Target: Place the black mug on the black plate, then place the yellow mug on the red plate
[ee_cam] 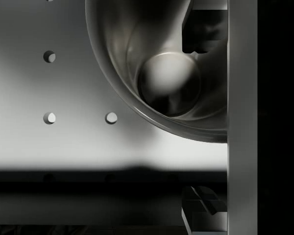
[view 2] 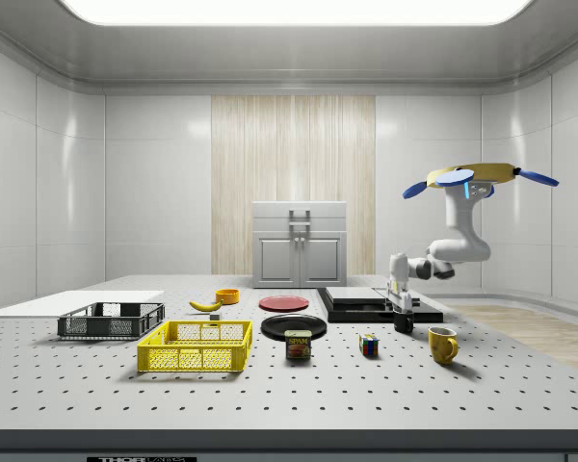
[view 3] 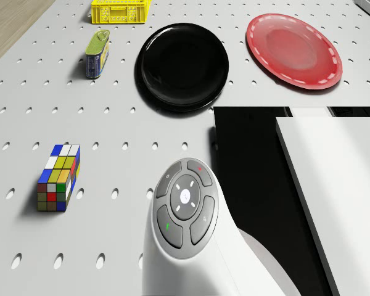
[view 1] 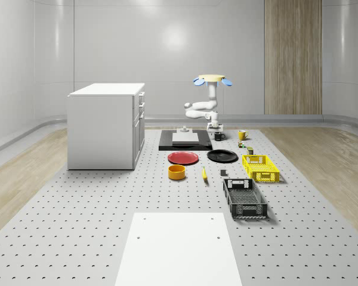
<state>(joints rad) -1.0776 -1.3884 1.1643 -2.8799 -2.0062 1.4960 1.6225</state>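
Now, drone (view 1: pixel 212 79) (view 2: pixel 482 176): hovering high in the air over the far end of the table (view 1: pixel 77 208), near the black slab (view 1: pixel 185 140).
Arm (view 1: pixel 203 110) (view 2: pixel 458 245): white, bent down from the drone, reaching to the black mug.
Jaws: pointing straight down, right above the black mug, spread apart and gripping nothing.
Fingers (ee_cam: pixel 201 29): one over the inside of the mug, the other outside its rim, with the mug's wall between them.
Black mug (view 1: pixel 218 136) (view 2: pixel 403 324) (ee_cam: pixel 169 83): standing upright on the table, just beside the black slab, apart from the black plate.
Black plate (view 1: pixel 222 156) (view 2: pixel 294 326) (view 3: pixel 184 65): flat on the table, next to the red plate, with nothing on it.
Yellow mug (view 1: pixel 243 134) (view 2: pixel 442 344): upright on the table, near the black mug, well apart from the red plate.
Red plate (view 1: pixel 183 158) (view 2: pixel 283 302) (view 3: pixel 293 50): flat on the table, with nothing on it.
Colour cube (view 2: pixel 368 345) (view 3: pixel 58 177): on the table between the yellow mug and the tin can (view 2: pixel 298 345) (view 3: pixel 97 53).
Yellow crate (view 1: pixel 261 167) (view 2: pixel 197 346): near the black plate, just beside the tin can.
Black crate (view 1: pixel 244 198) (view 2: pixel 111 320): next to the yellow crate.
Banana (view 1: pixel 204 173) (view 2: pixel 205 305): lying near the orange bowl (view 1: pixel 176 172) (view 2: pixel 227 295).
White cabinet (view 1: pixel 106 125) (view 2: pixel 300 244): standing on the table, at the whole-scene view's left.
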